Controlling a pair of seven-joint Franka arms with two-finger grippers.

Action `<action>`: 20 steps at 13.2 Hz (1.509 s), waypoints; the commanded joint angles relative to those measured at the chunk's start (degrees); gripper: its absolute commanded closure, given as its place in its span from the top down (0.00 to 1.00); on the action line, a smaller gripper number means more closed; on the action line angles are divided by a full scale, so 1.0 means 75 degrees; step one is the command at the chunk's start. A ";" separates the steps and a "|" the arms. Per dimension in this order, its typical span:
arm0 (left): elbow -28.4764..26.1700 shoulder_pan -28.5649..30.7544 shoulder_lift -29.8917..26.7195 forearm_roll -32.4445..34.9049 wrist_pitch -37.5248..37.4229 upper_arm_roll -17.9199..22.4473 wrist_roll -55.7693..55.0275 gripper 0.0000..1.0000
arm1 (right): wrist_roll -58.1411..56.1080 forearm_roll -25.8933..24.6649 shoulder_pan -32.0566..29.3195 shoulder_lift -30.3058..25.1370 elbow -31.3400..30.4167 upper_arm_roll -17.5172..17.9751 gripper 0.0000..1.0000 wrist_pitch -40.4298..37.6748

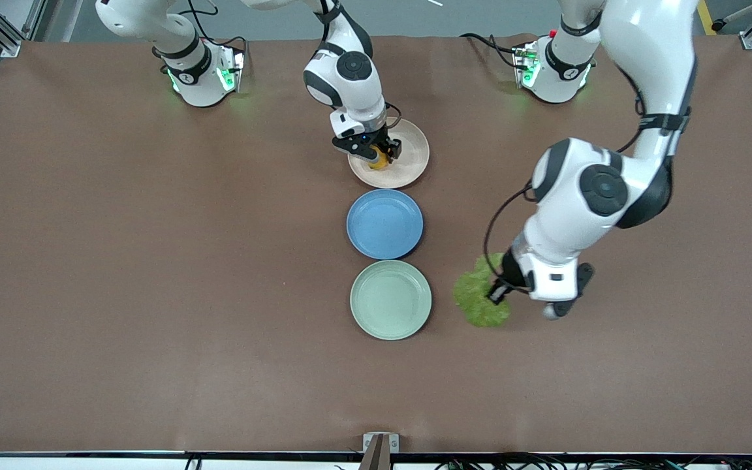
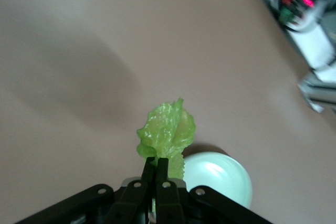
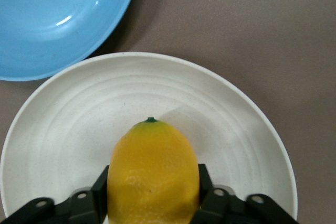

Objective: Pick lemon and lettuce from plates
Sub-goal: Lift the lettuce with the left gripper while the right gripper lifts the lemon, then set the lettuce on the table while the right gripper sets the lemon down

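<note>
My right gripper (image 1: 376, 155) is closing on the yellow lemon (image 1: 379, 160) over the beige-pink plate (image 1: 410, 156). In the right wrist view the lemon (image 3: 152, 174) fills the gap between the black fingers (image 3: 101, 184), just above the plate (image 3: 210, 108). I cannot tell whether it touches the plate. My left gripper (image 1: 499, 292) is shut on the crinkled green lettuce (image 1: 477, 295). It holds the leaf over bare table beside the pale green plate (image 1: 390, 299), toward the left arm's end. The left wrist view shows the lettuce (image 2: 167, 129) pinched between the fingertips (image 2: 150, 165), with the green plate (image 2: 223, 179) below.
A blue plate (image 1: 384, 224) stands between the beige-pink and pale green plates, and its rim shows in the right wrist view (image 3: 52, 19). The three plates form a line down the table's middle. Both arm bases stand at the table's edge farthest from the front camera.
</note>
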 commanded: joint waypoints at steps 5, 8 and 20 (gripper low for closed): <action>-0.2628 0.1270 -0.1183 -0.0121 0.0735 -0.0077 0.0655 0.00 | -0.1698 -0.0226 -0.0764 -0.1393 0.0186 -0.0720 0.00 -0.2337; -0.3226 0.1342 -0.1172 -0.0343 0.1310 -0.0053 0.0561 0.00 | -0.4204 -0.0226 -0.2285 -0.1959 0.0151 -0.0779 0.00 -0.2870; -0.4529 0.1904 -0.0891 -0.0519 0.3199 -0.0053 0.0642 0.02 | -1.1183 -0.0495 -0.6649 -0.0192 0.0268 -0.0768 0.02 -0.1256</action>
